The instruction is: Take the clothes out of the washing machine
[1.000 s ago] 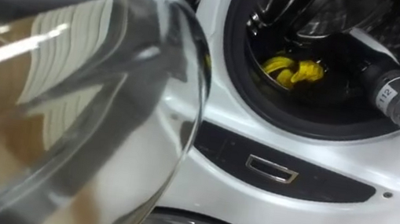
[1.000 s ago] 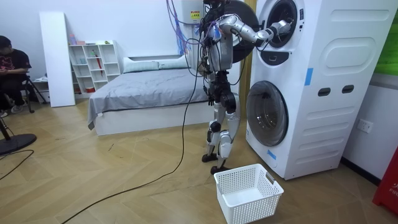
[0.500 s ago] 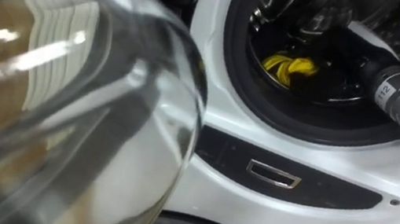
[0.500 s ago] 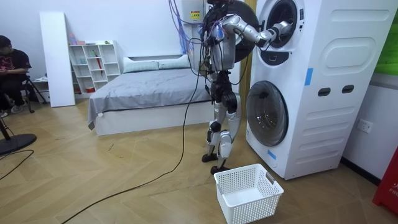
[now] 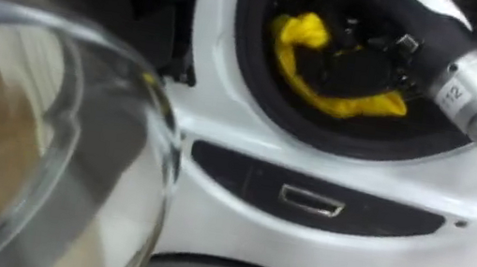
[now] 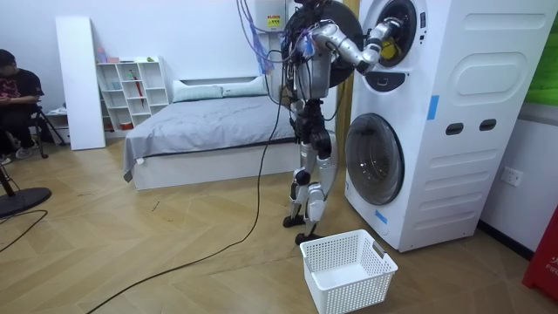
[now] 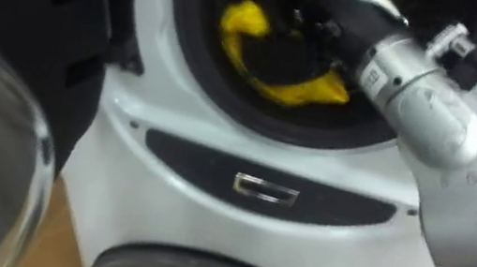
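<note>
The robot stands close before the stacked washer (image 5: 208,210), right arm reaching into the upper drum (image 5: 245,78). The right robot hand (image 5: 357,71) is a dark shape low in the drum's mouth, pressed against the yellow cloth (image 5: 300,48). The cloth wraps round it from 9 o'clock, under to 5 o'clock. I cannot tell whether the fingers have closed on it, dark as they are against the dark drum. The glass door (image 5: 47,143) hangs open at 8 o'clock of the eye view. A white basket (image 6: 347,269) waits on the floor, at 5 o'clock from the robot's feet in the room view.

The cloth looks light, soft and limp. It should bunch and trail, and may snag on the drum's rim. The thick fold at 9 o'clock seems the best place to grip
</note>
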Available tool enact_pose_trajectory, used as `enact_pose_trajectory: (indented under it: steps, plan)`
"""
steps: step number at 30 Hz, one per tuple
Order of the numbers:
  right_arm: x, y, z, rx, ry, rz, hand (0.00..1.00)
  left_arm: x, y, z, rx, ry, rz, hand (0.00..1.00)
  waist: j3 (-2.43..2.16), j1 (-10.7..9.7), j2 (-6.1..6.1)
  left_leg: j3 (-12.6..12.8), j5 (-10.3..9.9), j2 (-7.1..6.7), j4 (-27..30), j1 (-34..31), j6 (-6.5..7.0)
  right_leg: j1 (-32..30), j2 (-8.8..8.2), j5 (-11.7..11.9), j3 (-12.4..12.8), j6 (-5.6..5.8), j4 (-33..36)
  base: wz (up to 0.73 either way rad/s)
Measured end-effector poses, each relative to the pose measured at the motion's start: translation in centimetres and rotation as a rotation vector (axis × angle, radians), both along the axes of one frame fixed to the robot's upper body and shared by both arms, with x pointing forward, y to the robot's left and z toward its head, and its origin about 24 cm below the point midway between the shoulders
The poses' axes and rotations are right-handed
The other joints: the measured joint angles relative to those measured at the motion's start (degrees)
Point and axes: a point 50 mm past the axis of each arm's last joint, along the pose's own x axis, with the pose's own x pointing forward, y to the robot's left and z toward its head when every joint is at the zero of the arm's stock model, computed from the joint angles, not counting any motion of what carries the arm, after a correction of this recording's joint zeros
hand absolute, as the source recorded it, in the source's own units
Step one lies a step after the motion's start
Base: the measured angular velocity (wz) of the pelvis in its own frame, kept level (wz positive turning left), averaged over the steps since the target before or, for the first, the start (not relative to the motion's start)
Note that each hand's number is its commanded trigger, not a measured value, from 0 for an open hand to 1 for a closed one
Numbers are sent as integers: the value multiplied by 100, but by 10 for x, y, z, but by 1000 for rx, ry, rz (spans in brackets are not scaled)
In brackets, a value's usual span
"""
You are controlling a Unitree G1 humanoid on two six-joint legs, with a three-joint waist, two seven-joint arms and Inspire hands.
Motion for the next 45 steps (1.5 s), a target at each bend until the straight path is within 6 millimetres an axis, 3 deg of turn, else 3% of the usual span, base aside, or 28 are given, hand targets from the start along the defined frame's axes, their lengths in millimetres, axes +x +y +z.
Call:
enact_pose_trajectory:
  steps: [5,6,10,13,30,32,38,42,45]
  plan:
    - [-24,-10,14,64,-120,10,100,-25,-4,-5,-9,28,7,0,44,-391,107,126,-45,9,31,-5,5,-11,32,14,201,20,22,-16]
    - [-28,-17,19,91,-156,-4,100,-28,-4,-5,-8,34,9,0,32,-461,124,165,-46,9,36,-2,5,-18,40,16,237,23,8,-18]
    - [-45,-41,27,176,-269,-84,100,-32,-4,-4,-4,4,14,0,-36,-519,175,297,-44,26,35,15,5,-87,61,34,375,24,10,-15]
    - [-51,-53,22,204,-303,-142,100,-38,-7,-6,-12,-7,31,0,-47,-559,212,367,-52,37,15,100,4,-66,80,36,443,25,8,-11]
    - [-74,-105,-6,284,-296,-418,100,-60,-14,-9,-23,27,34,0,-17,-739,172,597,-63,103,28,139,-17,-96,150,86,621,-10,13,-5]
    - [-77,-110,-12,299,-278,-442,100,-62,-14,-9,-22,28,33,0,-7,-793,160,630,-64,111,27,161,-17,-92,155,93,643,-10,18,-11]
    - [-83,-131,-47,349,-127,-555,100,-58,-14,-10,-24,25,34,0,-10,-834,179,1052,-103,205,69,108,-85,-302,282,216,1039,9,23,-37]
    - [-82,-152,-78,388,17,-655,100,-54,-9,-9,-13,28,29,0,13,-989,251,1370,-106,290,158,77,-97,-418,385,354,1334,-31,25,-42]
    - [-84,-166,-103,420,121,-748,100,-39,-5,-7,-5,-1,19,0,5,-1041,328,1616,-113,327,208,-9,-84,-600,452,435,1583,-75,58,-45]
